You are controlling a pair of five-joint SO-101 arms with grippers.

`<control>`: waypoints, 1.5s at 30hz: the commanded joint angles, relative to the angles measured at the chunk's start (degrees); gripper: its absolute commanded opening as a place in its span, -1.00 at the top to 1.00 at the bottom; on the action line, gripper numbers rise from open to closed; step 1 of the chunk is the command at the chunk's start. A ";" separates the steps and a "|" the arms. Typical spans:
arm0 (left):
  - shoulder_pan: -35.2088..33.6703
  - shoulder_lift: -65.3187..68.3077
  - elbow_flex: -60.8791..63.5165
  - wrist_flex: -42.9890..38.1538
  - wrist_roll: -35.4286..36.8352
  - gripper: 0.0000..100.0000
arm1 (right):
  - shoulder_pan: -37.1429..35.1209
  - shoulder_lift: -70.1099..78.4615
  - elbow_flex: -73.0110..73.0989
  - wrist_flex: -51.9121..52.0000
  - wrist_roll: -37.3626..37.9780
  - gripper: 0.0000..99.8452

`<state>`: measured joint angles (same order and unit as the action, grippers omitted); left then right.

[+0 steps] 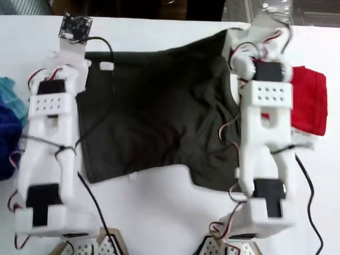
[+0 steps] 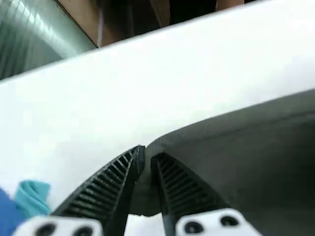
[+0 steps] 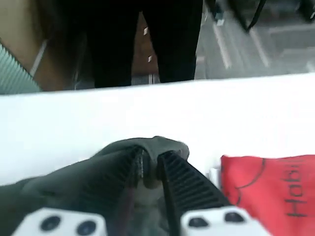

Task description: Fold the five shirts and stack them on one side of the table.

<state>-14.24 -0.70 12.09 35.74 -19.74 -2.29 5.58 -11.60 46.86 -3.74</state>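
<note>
Dark shirt point(image 1: 159, 117) is lying spread mid-worktop point(image 1: 159, 212). Left tool point(image 2: 146, 160) is pinching its far-left corner; right tool point(image 3: 150, 164) is pinching a bunched far-right edge, probably both holding on so as to draw a fold. Wrist views are resolving fabric between the jaws. The high view is giving the layout: red shirt point(image 1: 309, 98) folded at right, blue pile point(image 1: 6, 133) at left.

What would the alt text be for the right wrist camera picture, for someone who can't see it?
The right arm's tool pinches a raised fold of a dark shirt between its black ribbed fingers, low over a white table. A red shirt with dark print lies beside it on the table.
</note>
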 commanded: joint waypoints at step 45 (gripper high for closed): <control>3.16 3.25 1.63 34.81 -3.34 0.95 | 4.53 4.44 -0.18 25.63 12.31 0.96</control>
<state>-11.25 13.63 3.91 73.80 -22.46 1.14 15.08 -11.60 68.22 7.96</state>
